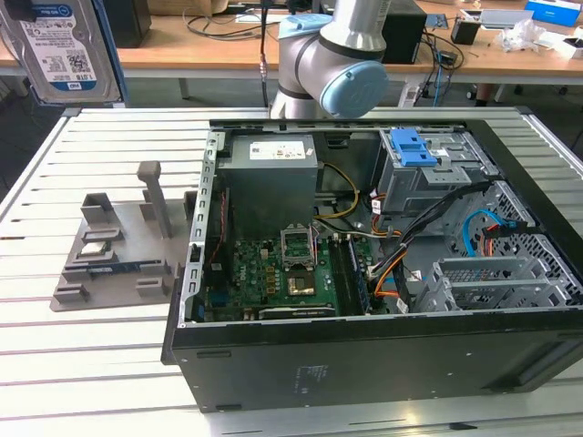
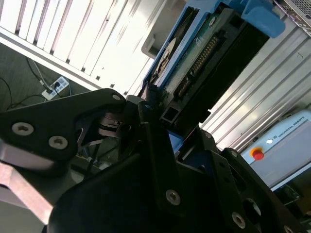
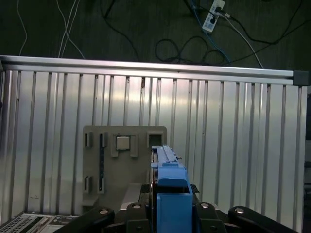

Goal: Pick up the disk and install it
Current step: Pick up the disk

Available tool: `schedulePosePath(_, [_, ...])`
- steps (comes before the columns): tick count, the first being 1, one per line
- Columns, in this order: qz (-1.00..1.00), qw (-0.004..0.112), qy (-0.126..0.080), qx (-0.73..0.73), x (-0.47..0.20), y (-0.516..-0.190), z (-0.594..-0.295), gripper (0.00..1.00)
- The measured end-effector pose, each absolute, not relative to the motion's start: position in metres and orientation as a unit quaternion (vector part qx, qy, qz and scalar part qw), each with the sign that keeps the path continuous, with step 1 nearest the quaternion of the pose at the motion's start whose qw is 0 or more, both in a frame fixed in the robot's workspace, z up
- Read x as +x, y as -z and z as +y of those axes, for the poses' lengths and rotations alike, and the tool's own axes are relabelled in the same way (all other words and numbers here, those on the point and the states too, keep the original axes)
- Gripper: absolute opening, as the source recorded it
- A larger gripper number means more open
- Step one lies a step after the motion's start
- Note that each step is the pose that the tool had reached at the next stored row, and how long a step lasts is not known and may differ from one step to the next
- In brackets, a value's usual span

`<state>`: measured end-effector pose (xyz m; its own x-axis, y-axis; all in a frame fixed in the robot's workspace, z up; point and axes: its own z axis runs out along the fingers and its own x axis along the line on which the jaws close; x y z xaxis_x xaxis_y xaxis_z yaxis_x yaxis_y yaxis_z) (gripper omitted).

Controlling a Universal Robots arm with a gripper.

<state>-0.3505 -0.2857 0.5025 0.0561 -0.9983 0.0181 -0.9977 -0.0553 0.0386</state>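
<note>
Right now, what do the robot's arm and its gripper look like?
The arm is a silver-grey metal tube with a round light-blue joint cap. The gripper is black, built of flat angular links held by silver screws.

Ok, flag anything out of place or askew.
Nothing stands out. The disk sits straight in the gripper, held clear of the grey fixture; the open computer case shows no spill or damage.

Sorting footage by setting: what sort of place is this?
Likely a robotics lab: an open computer case on a slatted metal table, cable-strewn desks behind, and the gripper holding the disk.
</note>
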Motion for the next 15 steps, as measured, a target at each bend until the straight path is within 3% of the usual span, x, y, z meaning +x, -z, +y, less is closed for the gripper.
schedulePosePath(15, [-0.687,0.020,0.007,0.726,-0.345,-0.520,-0.285,0.36])
